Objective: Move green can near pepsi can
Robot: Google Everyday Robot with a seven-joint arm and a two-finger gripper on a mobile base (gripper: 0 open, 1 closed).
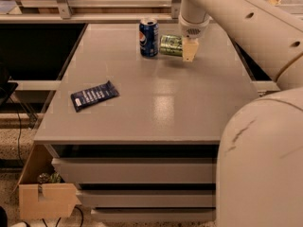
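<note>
The pepsi can (149, 37), dark blue with the round logo, stands upright at the back middle of the grey table (156, 103). The green can (170, 45) lies on its side just right of it, almost touching it. My gripper (188, 50) comes down from above at the green can's right end and is shut on it. One beige finger (190, 50) shows in front of the can; the other is hidden behind it. I cannot tell whether the can rests on the table or hangs just above it.
A flat dark blue snack wrapper (94, 95) lies on the left of the table. My white arm (246, 22) spans the right side and its bulk fills the lower right corner. Drawers sit under the tabletop, and a cardboard box (45, 200) stands on the floor at lower left.
</note>
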